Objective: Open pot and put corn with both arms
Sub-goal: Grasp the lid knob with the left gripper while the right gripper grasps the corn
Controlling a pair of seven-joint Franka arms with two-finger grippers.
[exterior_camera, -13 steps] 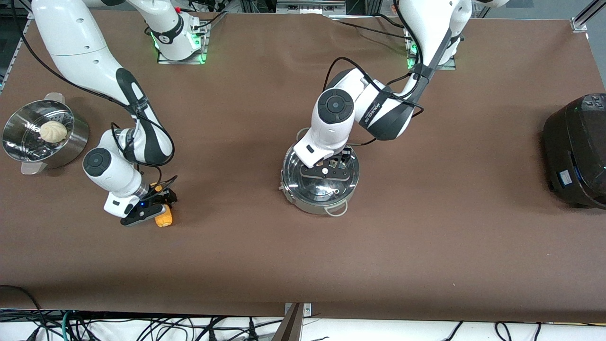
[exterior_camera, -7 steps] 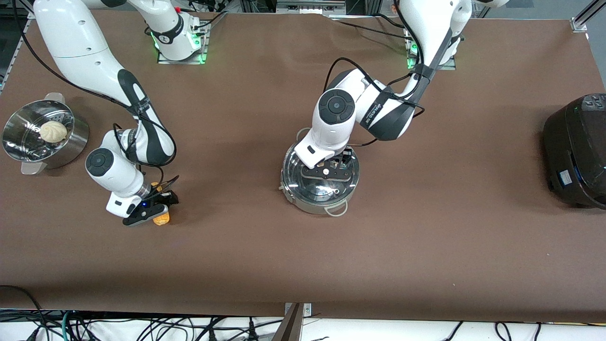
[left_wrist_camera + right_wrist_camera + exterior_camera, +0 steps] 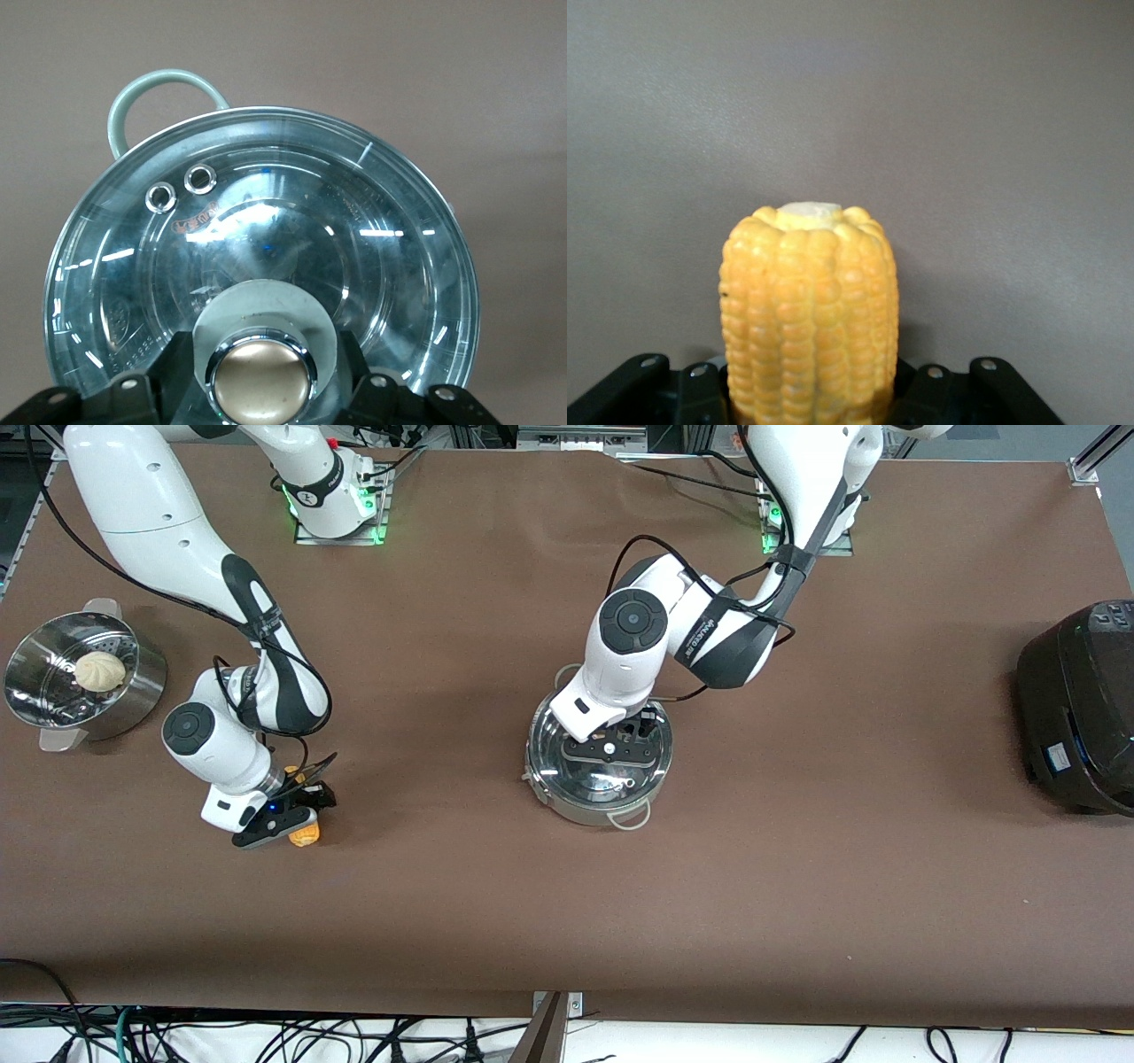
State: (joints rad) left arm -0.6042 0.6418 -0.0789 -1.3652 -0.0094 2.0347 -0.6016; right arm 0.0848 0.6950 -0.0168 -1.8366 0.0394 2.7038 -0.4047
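The pot point(image 3: 599, 808) stands mid-table with a clear glass lid point(image 3: 567, 766) on it and a wire loop handle point(image 3: 631, 821) at its nearer side. My left gripper point(image 3: 613, 749) is down on the lid, its fingers point(image 3: 177, 359) open on either side of the round metal knob point(image 3: 261, 382). The lid point(image 3: 266, 230) lies flat on the pot. My right gripper point(image 3: 297, 825) is low over the table toward the right arm's end, shut on the yellow corn point(image 3: 306, 835). The corn point(image 3: 808, 310) sticks out from between the fingers.
A steel steamer pot point(image 3: 133, 691) with a pale bun point(image 3: 98, 670) in it stands at the right arm's end of the table. A large black cooker point(image 3: 1081, 708) stands at the left arm's end.
The right gripper has shifted slightly with the corn, and less of the corn shows below it. The left gripper has levelled a little over the lid's knob. The lid stays on the pot.
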